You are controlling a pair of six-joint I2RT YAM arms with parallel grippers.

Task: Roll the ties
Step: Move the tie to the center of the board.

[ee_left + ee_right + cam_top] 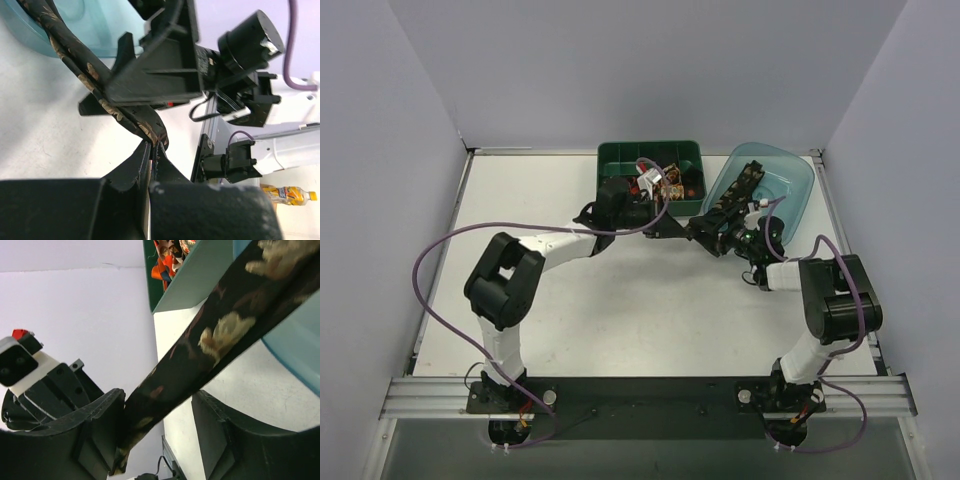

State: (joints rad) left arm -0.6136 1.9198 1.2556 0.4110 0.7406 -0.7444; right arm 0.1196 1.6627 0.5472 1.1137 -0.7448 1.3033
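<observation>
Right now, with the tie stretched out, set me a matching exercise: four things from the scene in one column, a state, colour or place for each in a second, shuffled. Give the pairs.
Things:
1. long tie
2. green tray
3. teal tub
4. left gripper

Descriptions:
A. shut on the fabric's end
B. translucent, to the right of the tray
C. black strip with gold motifs
D. holds rolled coils

Pairs: 1-C, 2-D, 3-B, 4-A
</observation>
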